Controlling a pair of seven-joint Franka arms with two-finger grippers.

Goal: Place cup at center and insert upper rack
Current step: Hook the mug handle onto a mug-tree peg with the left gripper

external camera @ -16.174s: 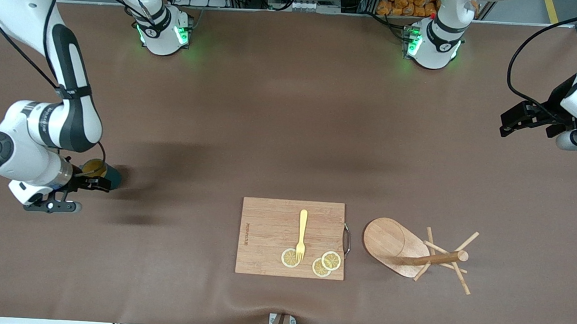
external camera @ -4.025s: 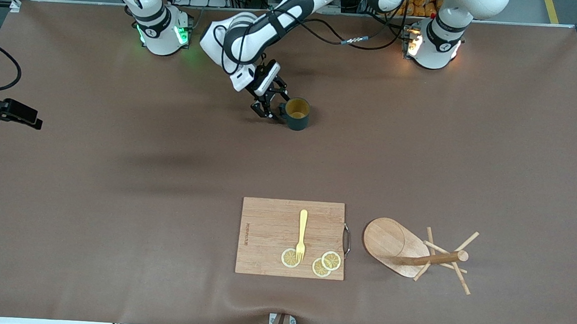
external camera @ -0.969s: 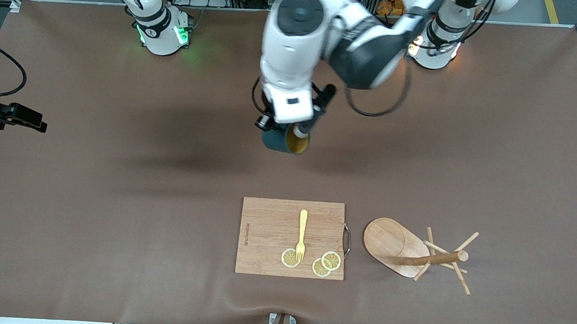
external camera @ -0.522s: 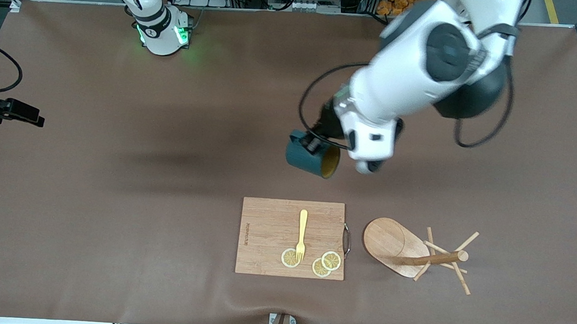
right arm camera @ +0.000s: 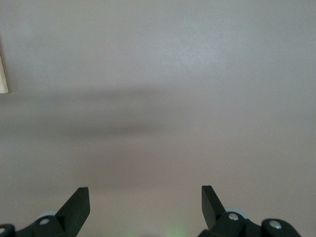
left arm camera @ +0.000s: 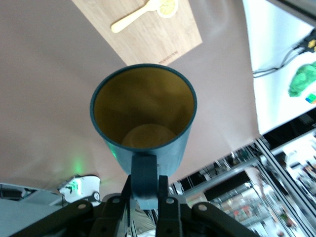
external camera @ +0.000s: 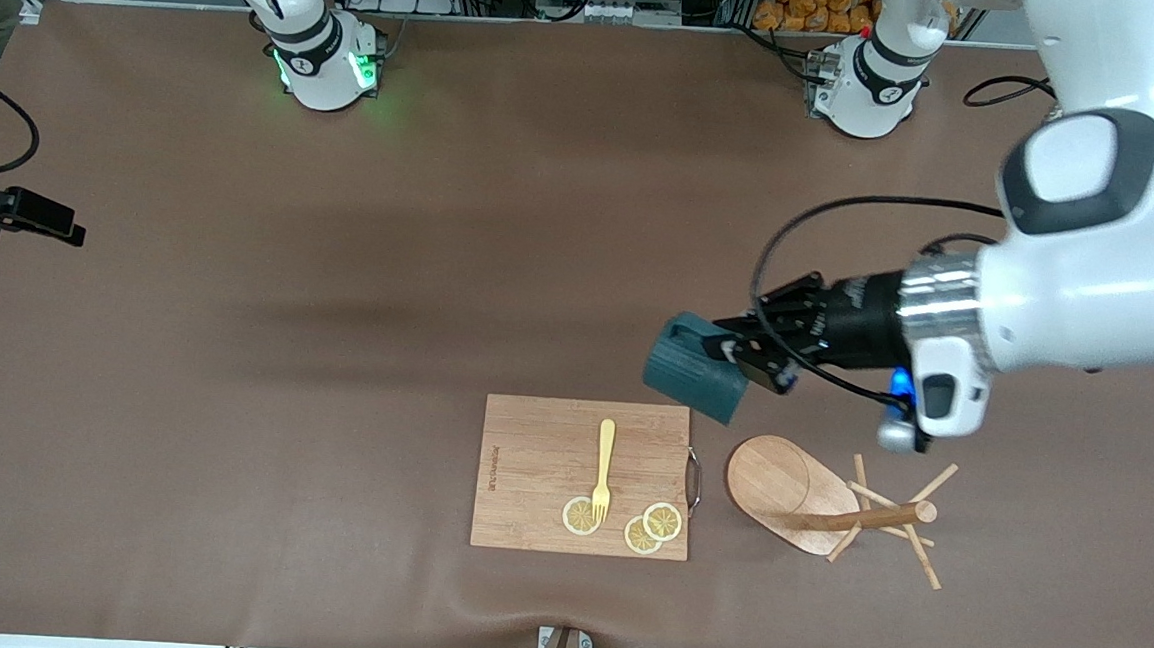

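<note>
The dark teal cup hangs tipped on its side in the air, over the table between the cutting board's corner and the upper rack. My left gripper is shut on its loop handle. In the left wrist view the cup shows its mustard inside, and my left gripper clamps the handle from both sides. The upper rack, a wooden mug tree, lies on its side beside the board, its pegs pointing toward the left arm's end. My right gripper waits open at the right arm's end; the right gripper has bare table below.
A wooden cutting board lies near the front edge, carrying a yellow fork and lemon slices. In the left wrist view the board and fork show past the cup. The brown mat covers the table.
My left arm has swung the cup from over the table's middle toward the left arm's end and the upper rack, turning its mouth away from the front camera. The right arm has moved up.
</note>
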